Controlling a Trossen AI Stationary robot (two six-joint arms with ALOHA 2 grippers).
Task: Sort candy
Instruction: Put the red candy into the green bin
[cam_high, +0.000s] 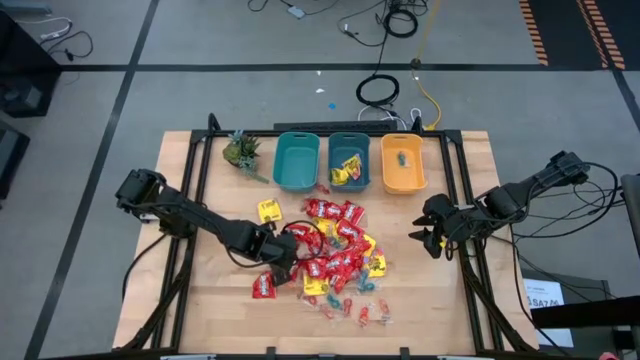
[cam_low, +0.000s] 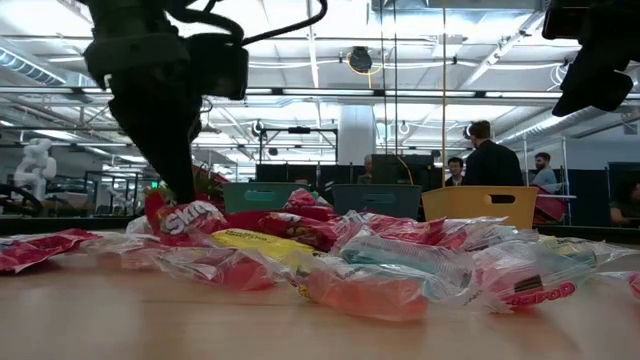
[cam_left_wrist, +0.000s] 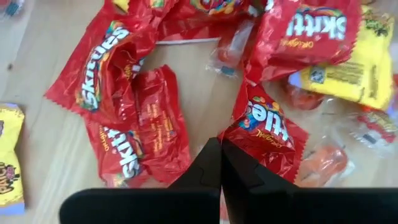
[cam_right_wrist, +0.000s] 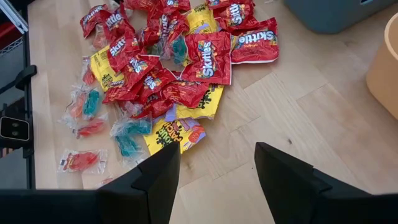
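Now the left tool (cam_high: 283, 250) sits pressed together at the left edge of the candy (cam_high: 335, 255) heap mid-counter, seemingly pinching a red packet (cam_left_wrist: 264, 127). Bins (cam_high: 348, 162) lie far and right of it. Right tool (cam_high: 432, 238), spread, waits well right.

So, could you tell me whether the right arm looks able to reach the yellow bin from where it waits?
Probably yes. The right gripper hangs open over bare wood at the table's right side, and the yellow bin sits just beyond it along the far edge, with nothing between them.
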